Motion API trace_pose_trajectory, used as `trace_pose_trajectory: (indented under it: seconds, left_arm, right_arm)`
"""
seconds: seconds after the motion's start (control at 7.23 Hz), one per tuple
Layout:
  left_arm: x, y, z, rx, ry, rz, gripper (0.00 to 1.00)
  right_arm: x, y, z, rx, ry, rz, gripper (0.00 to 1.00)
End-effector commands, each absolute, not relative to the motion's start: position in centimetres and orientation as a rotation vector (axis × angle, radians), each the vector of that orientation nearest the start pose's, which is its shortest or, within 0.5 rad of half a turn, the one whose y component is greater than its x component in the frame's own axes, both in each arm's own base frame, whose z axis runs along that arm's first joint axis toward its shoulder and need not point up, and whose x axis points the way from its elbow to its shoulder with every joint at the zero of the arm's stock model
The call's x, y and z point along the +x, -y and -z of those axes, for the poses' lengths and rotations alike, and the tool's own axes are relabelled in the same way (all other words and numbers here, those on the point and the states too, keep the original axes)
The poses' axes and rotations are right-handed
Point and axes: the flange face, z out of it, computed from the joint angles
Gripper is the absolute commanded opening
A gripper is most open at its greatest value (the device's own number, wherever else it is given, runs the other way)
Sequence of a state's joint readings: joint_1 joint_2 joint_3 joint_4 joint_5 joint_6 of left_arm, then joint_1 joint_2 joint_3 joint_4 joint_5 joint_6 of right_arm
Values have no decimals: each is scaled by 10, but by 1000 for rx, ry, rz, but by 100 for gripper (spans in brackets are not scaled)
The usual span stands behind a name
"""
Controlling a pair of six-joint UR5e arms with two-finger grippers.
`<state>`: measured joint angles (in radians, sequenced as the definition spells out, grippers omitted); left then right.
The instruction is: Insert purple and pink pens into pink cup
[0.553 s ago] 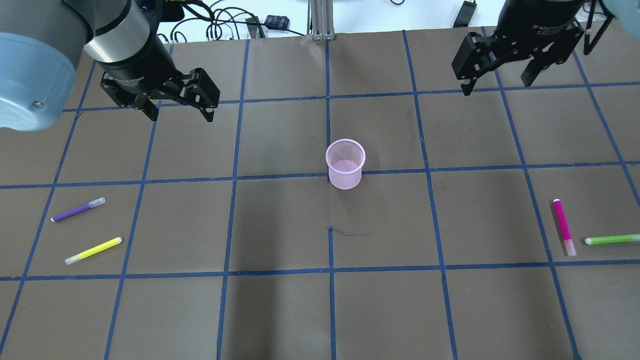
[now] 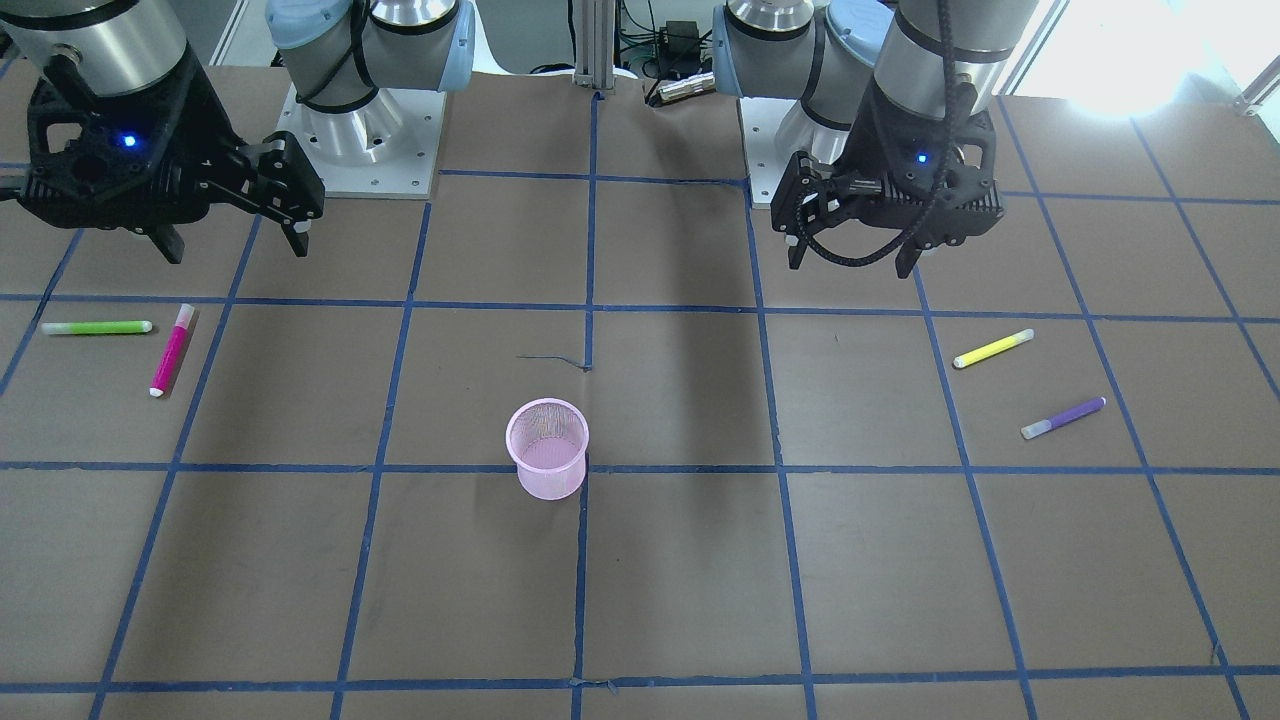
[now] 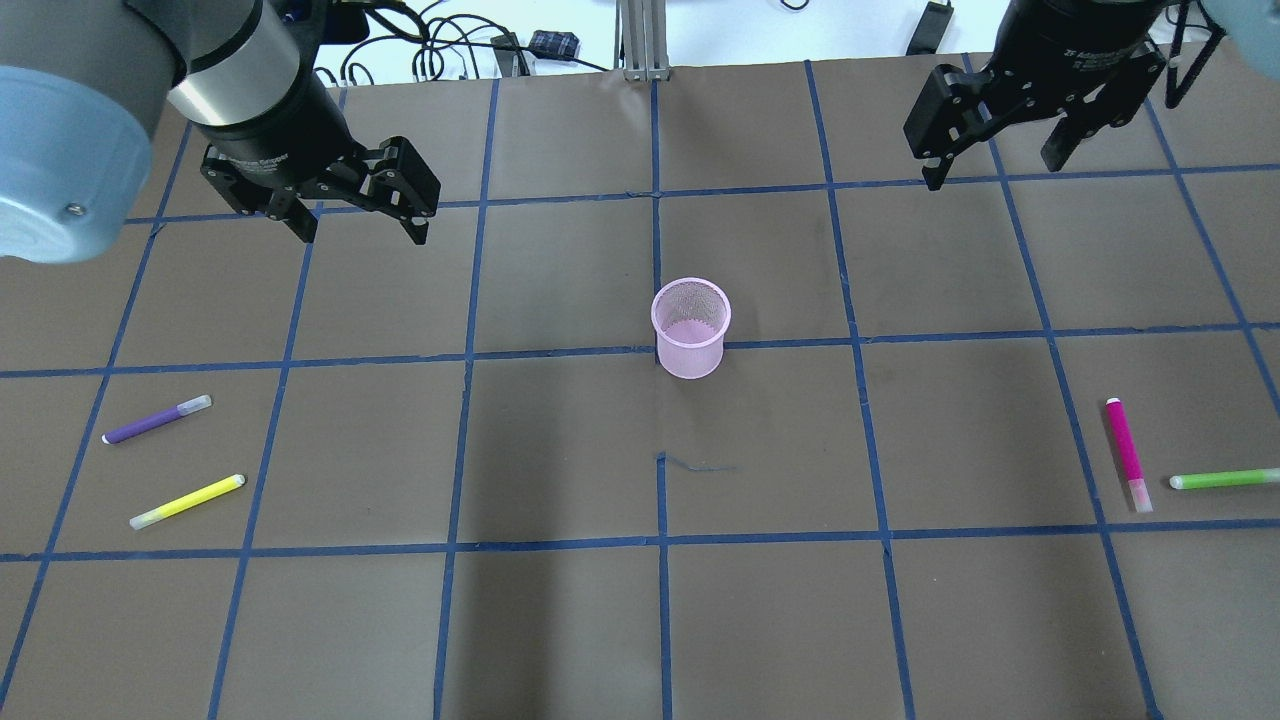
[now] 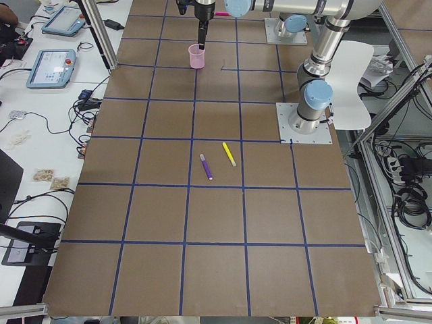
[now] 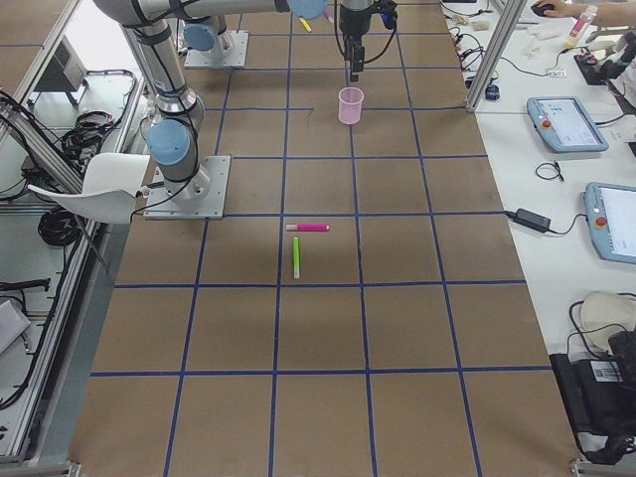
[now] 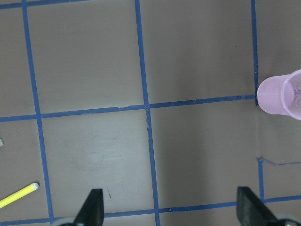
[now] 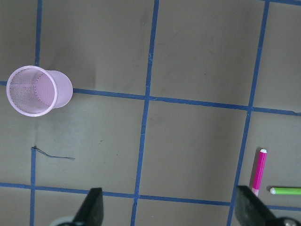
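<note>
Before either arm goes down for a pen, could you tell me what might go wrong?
The yellow pen lies just beside the purple pen, so the open left gripper might catch the wrong one. The green pen nearly meets one end of the pink pen; the right gripper could knock it. The pink cup stands free and may tip.

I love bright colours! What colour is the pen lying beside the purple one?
Yellow. The yellow pen shows best in the overhead exterior view.
</note>
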<state>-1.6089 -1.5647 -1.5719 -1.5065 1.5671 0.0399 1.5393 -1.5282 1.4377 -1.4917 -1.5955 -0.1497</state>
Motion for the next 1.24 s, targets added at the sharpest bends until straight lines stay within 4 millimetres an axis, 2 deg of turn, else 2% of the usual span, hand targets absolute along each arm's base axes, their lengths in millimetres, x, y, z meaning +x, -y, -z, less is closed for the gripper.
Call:
trace_pose_trajectory:
  seconds: [0.0,0.28,0.41,0.55,0.69,0.83,0.97,1.11]
  left_arm:
    - [-152,490,-498,121,-3140,111,100]
    - [-151,489,-500,118,-3140,128,100]
    - [-149,491,-501,111,-3139,135,100]
    - [-150,490,-501,115,-3135,132,100]
    - [-150,489,-502,115,-3134,128,100]
    - [-150,489,-501,113,-3134,125,100]
    - [-150,489,-500,115,-3134,123,100]
    - [-151,489,-500,116,-3138,123,100]
  right_arm:
    - [114,512,-525,-187,-3161,11,100]
    - [113,515,-518,-192,-3162,-1,100]
    - [87,523,-512,-188,-3168,-22,100]
    - [35,537,-482,-80,-3148,-111,100]
    - [0,557,-446,-110,-3144,-125,100]
    - [-25,573,-409,-102,-3153,-143,100]
    - [-69,572,-375,-12,-3133,-206,100]
    - [-117,555,-338,-66,-3126,-269,100]
